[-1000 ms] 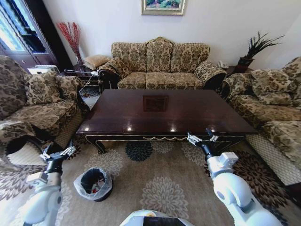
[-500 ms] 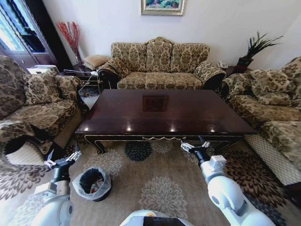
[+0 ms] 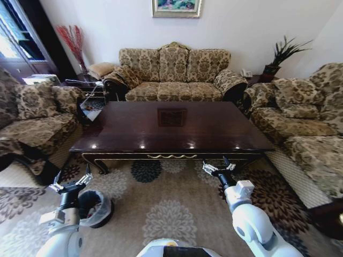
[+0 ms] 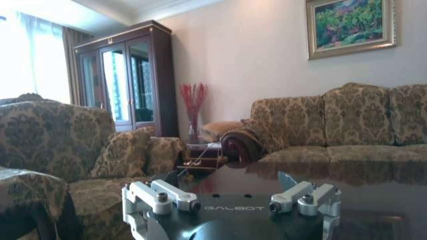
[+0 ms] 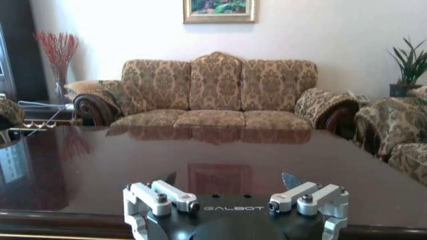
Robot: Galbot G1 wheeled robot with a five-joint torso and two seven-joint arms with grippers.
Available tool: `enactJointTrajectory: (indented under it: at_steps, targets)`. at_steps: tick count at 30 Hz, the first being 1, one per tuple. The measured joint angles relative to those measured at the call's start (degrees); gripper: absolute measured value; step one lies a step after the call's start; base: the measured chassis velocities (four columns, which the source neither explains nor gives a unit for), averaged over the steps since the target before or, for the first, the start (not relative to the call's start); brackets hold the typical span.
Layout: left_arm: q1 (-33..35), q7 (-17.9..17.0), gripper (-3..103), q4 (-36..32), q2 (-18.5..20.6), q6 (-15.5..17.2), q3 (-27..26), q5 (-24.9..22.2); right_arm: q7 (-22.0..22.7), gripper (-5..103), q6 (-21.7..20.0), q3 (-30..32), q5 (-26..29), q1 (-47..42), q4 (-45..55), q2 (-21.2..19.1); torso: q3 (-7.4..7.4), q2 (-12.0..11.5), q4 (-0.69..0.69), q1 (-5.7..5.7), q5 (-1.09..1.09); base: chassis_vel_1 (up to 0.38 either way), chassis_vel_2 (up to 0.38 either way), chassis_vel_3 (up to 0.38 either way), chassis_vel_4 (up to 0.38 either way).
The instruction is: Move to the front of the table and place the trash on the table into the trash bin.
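Silver-fingered left gripper [image 4: 230, 192], fingers spread apart | glossy dark brown wooden table [image 4: 373, 195] just beyond | patterned gold armchair [image 4: 60, 150] beside it | glass-fronted dark cabinet [image 4: 127, 80] against wall

A large low rectangular coffee table of dark glossy wood [image 3: 171, 128] sits at the room's centre, with a three-seat patterned fabric sofa [image 3: 174, 75] behind it against the wall and matching patterned armchairs to its left [image 3: 35, 115] and right [image 3: 300, 123]. On the carpet before the table's left corner stands a small round black bin lined with a plastic bag [image 3: 95, 208]. The left gripper [image 3: 70, 183] hovers just beside that bin; the right gripper [image 3: 218, 167] hangs before the table's front edge, right of centre.
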Motion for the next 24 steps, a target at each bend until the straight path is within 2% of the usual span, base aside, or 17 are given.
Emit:
enactJointTrajectory:
  at_steps: [2, 5, 10, 12, 19, 24]
  targets:
    - [0.11, -0.02, 100, 0.00, -0.79, -0.57, 0.16, 0.69, -0.17, 100, 1.41, -0.75, -0.90, 0.04, -0.86, -0.44, 0.02, -0.02, -0.02, 0.03, -0.02, -0.248, -0.278, 0.308, 0.325]
    - [0.33, -0.23, 100, 0.41, -1.05, -1.63, 0.17, 1.18, -0.22, 100, 1.98, -1.33, -1.29, 0.43, -1.56, -0.83, 0.00, -0.01, 0.02, 0.00, 0.00, -0.174, -0.164, 0.217, 0.271]
    - [0.39, -0.61, 100, 0.95, -1.06, -2.26, 0.38, 1.25, -0.21, 100, 2.01, -2.22, -1.30, 1.34, -2.15, -1.31, 0.01, -0.01, -0.03, 0.01, 0.00, -0.030, -0.049, 0.065, 0.035]
    - [0.16, -0.61, 100, 1.01, -1.01, -1.68, 0.52, 1.23, -0.22, 100, 2.01, -2.48, -1.30, 1.69, -2.33, -1.40, 0.00, -0.01, -0.02, 0.01, -0.08, 0.033, 0.054, -0.046, -0.016]
    - [-0.29, -0.05, 100, 0.86, -0.85, 0.08, 0.75, 1.31, -0.21, 100, 2.01, -2.50, -1.25, 2.45, -2.89, -1.67, 0.01, -0.01, -0.01, 0.02, -0.04, 0.048, 0.050, -0.026, -0.027]
    - [-0.67, -0.01, 100, 1.15, -0.76, 0.16, 1.02, 1.55, -0.20, 100, 2.01, -2.33, -1.22, 3.06, -3.44, -1.68, 0.01, -0.01, -0.02, 0.01, -0.01, 0.000, 0.000, 0.000, 0.000]
